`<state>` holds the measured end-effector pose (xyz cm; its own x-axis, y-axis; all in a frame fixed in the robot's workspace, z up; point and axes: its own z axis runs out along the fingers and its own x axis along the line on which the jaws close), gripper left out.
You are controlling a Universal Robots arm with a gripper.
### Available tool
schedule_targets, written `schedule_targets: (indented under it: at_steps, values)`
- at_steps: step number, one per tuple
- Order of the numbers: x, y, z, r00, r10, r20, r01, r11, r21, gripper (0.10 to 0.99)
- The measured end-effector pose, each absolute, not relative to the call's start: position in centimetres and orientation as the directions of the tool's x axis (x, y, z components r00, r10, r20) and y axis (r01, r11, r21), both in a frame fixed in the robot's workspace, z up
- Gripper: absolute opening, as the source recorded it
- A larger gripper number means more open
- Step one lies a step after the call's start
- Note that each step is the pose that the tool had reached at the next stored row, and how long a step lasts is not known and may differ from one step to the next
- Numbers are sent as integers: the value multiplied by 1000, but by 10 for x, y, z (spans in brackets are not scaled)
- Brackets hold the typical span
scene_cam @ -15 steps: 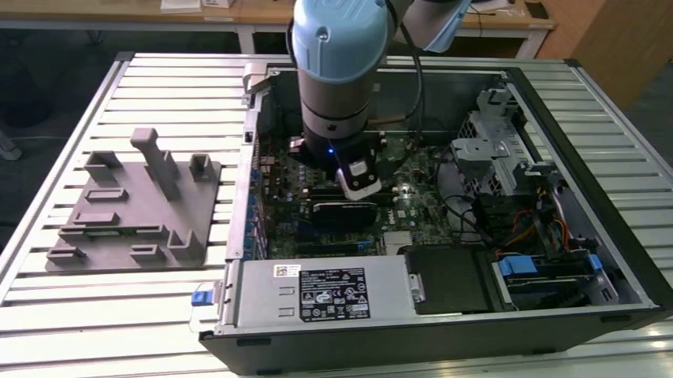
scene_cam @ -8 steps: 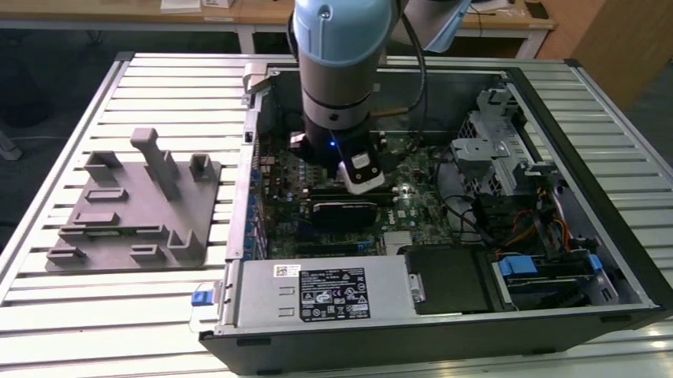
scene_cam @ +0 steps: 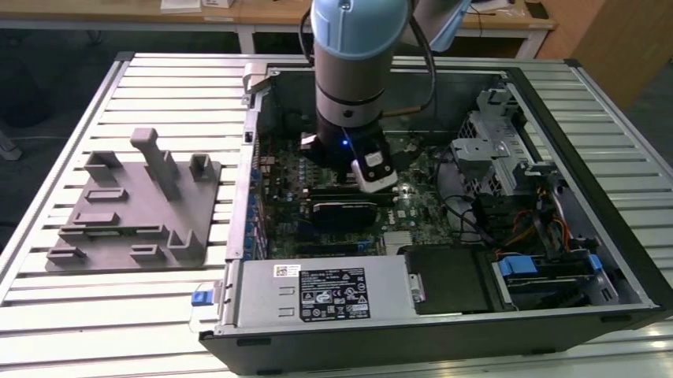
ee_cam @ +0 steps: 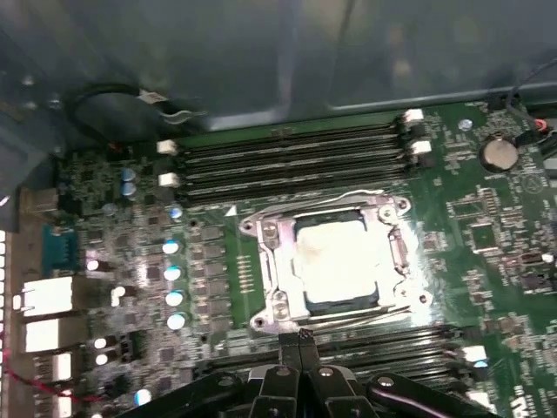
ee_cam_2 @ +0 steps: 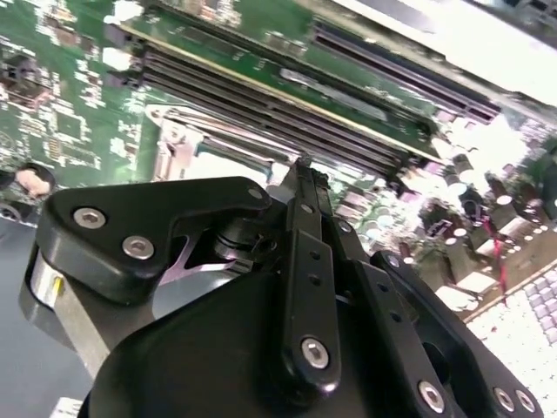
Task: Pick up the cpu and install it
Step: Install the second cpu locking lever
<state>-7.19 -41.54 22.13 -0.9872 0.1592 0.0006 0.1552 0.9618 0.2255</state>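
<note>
Over the motherboard (ee_cam: 130,261) inside the open computer case (scene_cam: 589,260), my claw (ee_cam: 299,338) hangs closed and empty. I see the cpu (ee_cam: 338,261) lying in its socket, at twelve o'clock from the fingertips. I judge seating flatness worth checking.

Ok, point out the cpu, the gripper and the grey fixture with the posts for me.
cpu (ee_cam: 338,261), first wrist view, middle of its pale metal top, seated in the socket frame.
gripper (ee_cam: 299,335), first wrist view, its closed fingertips.
grey fixture (scene_cam: 131,209), exterior view, on its flat base plate.
</note>
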Motion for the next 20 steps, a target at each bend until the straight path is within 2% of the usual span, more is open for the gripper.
schedule_targets:
  at_steps: [12, 20]
  values:
    - [-49, -397, 220, -987, 159, -3, 156, 967, 203, 106]
    - [-41, -378, 218, -987, 159, -10, 156, 975, 157, 106]
